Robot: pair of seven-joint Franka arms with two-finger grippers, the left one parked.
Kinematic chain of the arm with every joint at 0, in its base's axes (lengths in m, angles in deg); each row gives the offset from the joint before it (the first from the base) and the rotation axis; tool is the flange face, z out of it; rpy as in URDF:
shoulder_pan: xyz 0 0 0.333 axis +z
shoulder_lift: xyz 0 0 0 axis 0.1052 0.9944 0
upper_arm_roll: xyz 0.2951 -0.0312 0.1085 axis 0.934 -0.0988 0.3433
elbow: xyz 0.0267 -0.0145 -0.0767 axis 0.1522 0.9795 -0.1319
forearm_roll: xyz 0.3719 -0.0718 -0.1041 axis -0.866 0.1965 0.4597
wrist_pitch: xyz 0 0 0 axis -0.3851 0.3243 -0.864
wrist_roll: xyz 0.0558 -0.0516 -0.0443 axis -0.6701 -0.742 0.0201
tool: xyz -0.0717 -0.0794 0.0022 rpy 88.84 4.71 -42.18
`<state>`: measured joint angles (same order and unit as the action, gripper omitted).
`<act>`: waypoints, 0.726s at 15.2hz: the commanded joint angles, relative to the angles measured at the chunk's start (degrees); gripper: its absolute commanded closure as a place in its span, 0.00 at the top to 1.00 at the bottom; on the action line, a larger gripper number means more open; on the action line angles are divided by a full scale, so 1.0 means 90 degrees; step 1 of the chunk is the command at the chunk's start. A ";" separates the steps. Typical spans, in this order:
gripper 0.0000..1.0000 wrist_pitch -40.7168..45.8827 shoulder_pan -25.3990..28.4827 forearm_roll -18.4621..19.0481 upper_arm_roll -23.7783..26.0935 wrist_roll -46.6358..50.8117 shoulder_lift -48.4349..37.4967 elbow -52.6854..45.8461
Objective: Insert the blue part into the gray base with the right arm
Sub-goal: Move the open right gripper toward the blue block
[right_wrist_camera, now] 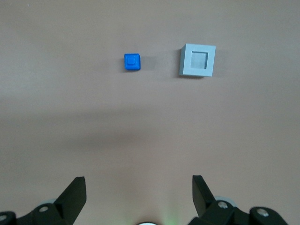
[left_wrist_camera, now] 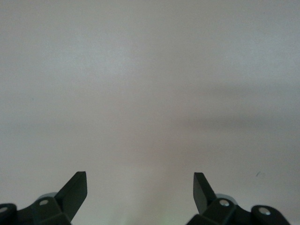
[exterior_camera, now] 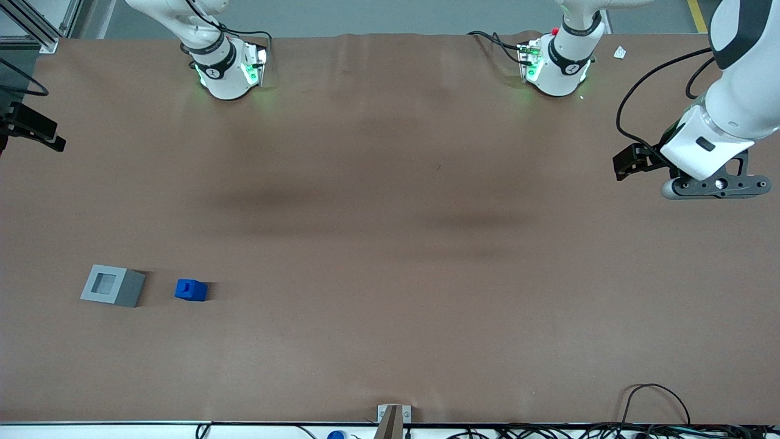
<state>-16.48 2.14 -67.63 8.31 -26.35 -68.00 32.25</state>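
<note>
The blue part lies on the brown table, stub up, toward the working arm's end. The gray base stands beside it with a small gap between them, its square recess facing up and empty. My right gripper hangs high above the table, well away from both objects, open with nothing between its fingers. In the front view only a black piece of the working arm's wrist shows at the edge of the picture, farther from the camera than the two blocks.
The two arm bases stand at the table's edge farthest from the front camera. A bracket and cables sit along the edge nearest to that camera. A small white scrap lies near the parked arm's base.
</note>
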 commanded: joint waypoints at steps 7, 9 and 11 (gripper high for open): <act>1.00 -0.1504 -0.0153 -0.0013 0.0062 -0.0081 0.0343 0.1035; 1.00 -0.1944 -0.0143 -0.0013 0.0052 -0.0072 0.0391 0.1357; 1.00 -0.2053 -0.0153 -0.0090 0.0062 0.0016 0.0644 0.1407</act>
<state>-33.25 1.63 -67.70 8.27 -26.33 -62.82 42.96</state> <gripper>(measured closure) 0.000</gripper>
